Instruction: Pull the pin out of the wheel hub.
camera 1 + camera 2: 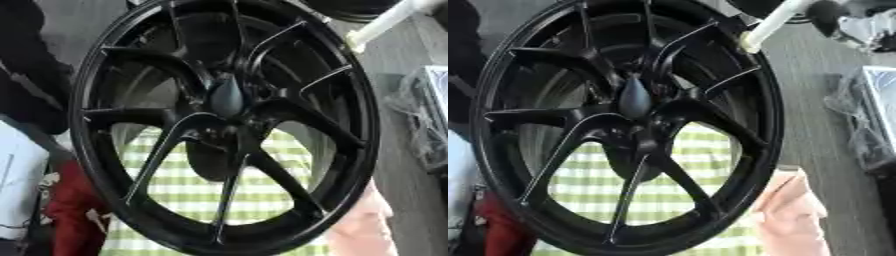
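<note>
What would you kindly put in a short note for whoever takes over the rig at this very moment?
Robot hands: the left shows in neither eye view, the right only in part at the upper right of the right eye view.
Wheel: black, spoked, lying flat close to the camera and filling most of both views.
Hub: a dark teardrop-shaped piece sits at the centre; I cannot tell whether it is the pin.
Behind: green-and-white checked cloth seen through the spokes; a white bar at upper right.
Done: nothing visible yet.
Left: bring a robot hand to the hub and pull the pin out.
</note>
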Motion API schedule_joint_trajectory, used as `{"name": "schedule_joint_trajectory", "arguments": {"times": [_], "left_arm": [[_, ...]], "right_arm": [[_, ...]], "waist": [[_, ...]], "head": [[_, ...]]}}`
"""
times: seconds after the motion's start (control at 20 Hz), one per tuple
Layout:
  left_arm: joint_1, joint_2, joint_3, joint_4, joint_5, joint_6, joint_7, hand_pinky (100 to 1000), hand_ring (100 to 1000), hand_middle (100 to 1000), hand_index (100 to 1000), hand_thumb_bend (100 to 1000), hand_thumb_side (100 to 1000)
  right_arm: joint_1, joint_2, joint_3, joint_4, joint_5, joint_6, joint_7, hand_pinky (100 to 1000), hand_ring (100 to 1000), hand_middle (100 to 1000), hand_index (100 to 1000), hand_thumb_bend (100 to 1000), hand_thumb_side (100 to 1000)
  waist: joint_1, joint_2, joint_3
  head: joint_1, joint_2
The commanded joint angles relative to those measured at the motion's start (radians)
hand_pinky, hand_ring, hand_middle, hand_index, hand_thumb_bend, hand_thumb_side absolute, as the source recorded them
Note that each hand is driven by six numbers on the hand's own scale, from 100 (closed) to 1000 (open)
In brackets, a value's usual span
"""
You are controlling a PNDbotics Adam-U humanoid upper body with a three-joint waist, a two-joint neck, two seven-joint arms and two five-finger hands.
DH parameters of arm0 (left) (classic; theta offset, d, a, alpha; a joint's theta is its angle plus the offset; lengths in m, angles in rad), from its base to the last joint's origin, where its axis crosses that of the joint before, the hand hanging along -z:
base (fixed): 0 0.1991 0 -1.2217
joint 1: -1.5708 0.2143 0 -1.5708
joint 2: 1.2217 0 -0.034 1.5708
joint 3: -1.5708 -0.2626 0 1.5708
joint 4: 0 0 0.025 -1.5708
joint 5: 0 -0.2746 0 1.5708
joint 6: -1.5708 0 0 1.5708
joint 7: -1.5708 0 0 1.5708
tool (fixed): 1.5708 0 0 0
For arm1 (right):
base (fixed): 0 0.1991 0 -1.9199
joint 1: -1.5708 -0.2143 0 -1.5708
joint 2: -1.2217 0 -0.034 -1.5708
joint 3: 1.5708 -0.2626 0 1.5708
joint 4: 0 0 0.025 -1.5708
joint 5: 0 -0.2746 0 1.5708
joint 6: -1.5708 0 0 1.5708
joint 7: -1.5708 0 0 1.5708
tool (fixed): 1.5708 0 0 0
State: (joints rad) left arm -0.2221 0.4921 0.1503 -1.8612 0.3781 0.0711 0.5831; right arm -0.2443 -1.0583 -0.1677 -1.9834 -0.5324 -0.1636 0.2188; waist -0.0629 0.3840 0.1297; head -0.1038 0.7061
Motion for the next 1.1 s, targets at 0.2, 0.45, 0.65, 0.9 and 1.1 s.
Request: {"name": "schedule_joint_trajectory", "arguments": {"times": [0.2, 0.45, 0.65, 0.9, 1.1], "left_arm": [[0.006, 0.012, 0.031, -0.023, -0.008, -0.008, 0.022, 548, 648, 707, 762, 125, 826], [0.009, -0.001, 0.034, -0.024, -0.007, -0.008, 0.026, 549, 647, 708, 762, 129, 829], [0.007, -0.006, 0.035, -0.025, -0.007, -0.009, 0.028, 550, 646, 708, 762, 132, 829], [0.005, -0.015, 0.032, -0.024, -0.006, -0.009, 0.025, 551, 645, 708, 763, 136, 830], [0.008, -0.018, 0.032, -0.024, -0.006, -0.010, 0.025, 552, 644, 708, 763, 138, 831]], "right_arm": [[0.337, 0.152, -0.219, -0.017, 0.236, -0.058, -0.211, 865, 572, 274, 471, 100, 100], [0.486, 0.438, -0.253, -0.017, 0.569, 0.022, -0.376, 856, 639, 376, 566, 100, 100], [0.512, 0.586, -0.241, -0.017, 0.790, 0.136, -0.443, 975, 937, 810, 951, 164, 100], [0.507, 0.674, -0.230, -0.017, 0.904, 0.237, -0.510, 1000, 995, 855, 991, 100, 588], [0.506, 0.694, -0.224, -0.017, 0.898, 0.254, -0.528, 1000, 1000, 862, 1000, 100, 648]], "waist": [[0.018, -0.025, -0.033], [0.021, -0.024, -0.038], [0.021, -0.029, -0.036], [0.016, -0.039, -0.025], [0.011, -0.044, -0.020]], "head": [[0.043, -0.028], [0.044, -0.042], [0.045, -0.050], [0.044, -0.054], [0.041, -0.054]]}}
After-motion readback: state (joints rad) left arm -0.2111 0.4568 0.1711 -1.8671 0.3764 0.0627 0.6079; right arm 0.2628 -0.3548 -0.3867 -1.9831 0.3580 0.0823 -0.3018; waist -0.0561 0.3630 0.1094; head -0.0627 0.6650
